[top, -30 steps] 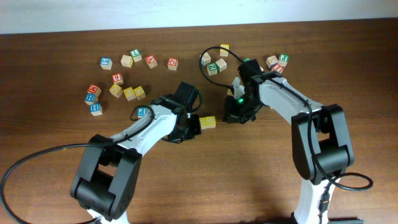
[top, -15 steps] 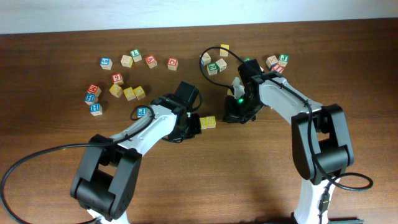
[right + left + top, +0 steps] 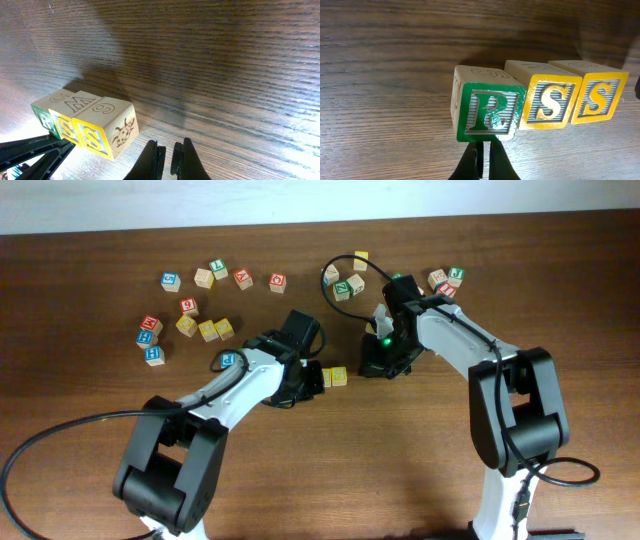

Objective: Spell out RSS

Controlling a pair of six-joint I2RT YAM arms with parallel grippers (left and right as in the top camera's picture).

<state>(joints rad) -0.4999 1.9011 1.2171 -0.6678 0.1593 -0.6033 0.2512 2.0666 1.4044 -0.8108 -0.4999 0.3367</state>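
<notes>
Three blocks stand side by side in the left wrist view: a green R block (image 3: 490,112), a yellow S block (image 3: 549,102) and a second yellow S block (image 3: 597,98). Together they read RSS. My left gripper (image 3: 482,150) is shut and empty, its tips just in front of the R block. In the right wrist view the row runs from the R block (image 3: 42,118) to the end S block (image 3: 102,132), which has a ladybug on its side. My right gripper (image 3: 167,155) is shut and empty, to the right of the row. The overhead view shows the row (image 3: 333,376) between both grippers.
Several loose letter blocks lie at the back left (image 3: 190,305), at the back middle (image 3: 345,280) and at the back right (image 3: 447,278). A black cable (image 3: 340,260) loops over the back middle blocks.
</notes>
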